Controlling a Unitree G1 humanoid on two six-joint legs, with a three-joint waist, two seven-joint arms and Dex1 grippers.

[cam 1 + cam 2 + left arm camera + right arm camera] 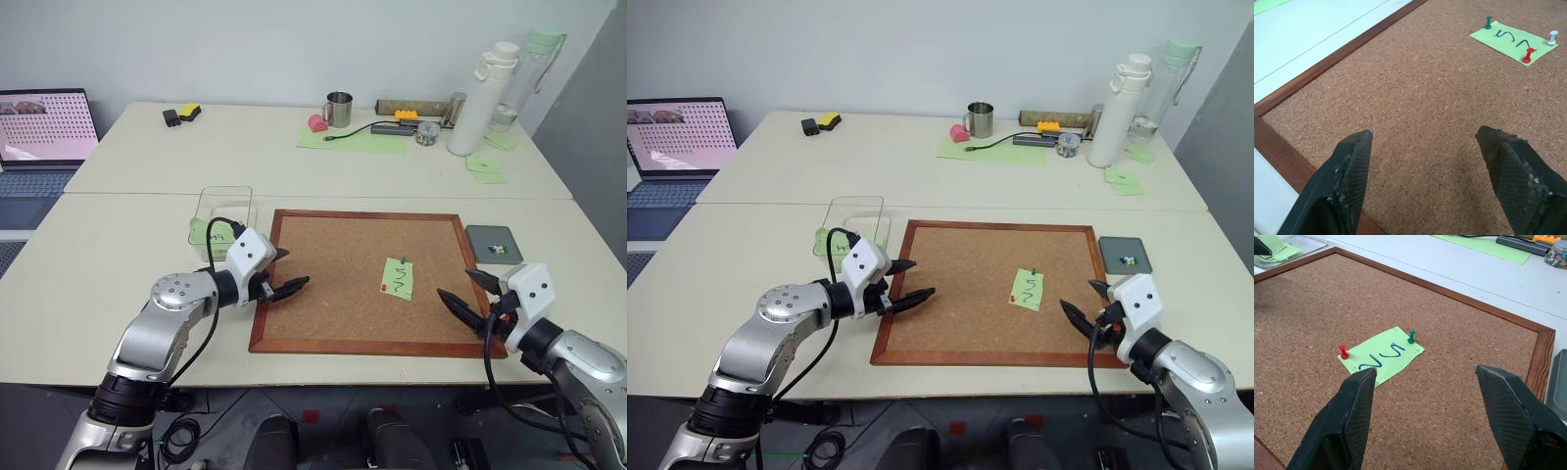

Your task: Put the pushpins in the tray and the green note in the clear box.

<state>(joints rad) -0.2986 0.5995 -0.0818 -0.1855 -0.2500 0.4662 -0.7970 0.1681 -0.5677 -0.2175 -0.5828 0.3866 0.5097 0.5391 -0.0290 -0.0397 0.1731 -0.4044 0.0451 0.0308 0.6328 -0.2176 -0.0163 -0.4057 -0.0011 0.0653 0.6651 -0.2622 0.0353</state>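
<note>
The green note (397,278) with a dark "5" and "?" lies on the corkboard (323,294), right of its middle. A green pushpin (403,260) holds its far edge and a red pushpin (384,288) its near left corner. A white pin (1553,37) stands at another corner. The dark grey tray (483,235) sits off the board's right edge with a few small pins in it. The clear box (225,189) stands off the board's far left corner. My left gripper (297,267) hovers open over the board's left edge. My right gripper (454,283) is open at the near right corner.
A green note marked "H9" (208,233) lies in the clear box. At the back of the table stand a metal mug (339,108), a white bottle (482,98), a jar of pins (426,133) and a green sheet (353,140). A laptop (44,127) is at far left.
</note>
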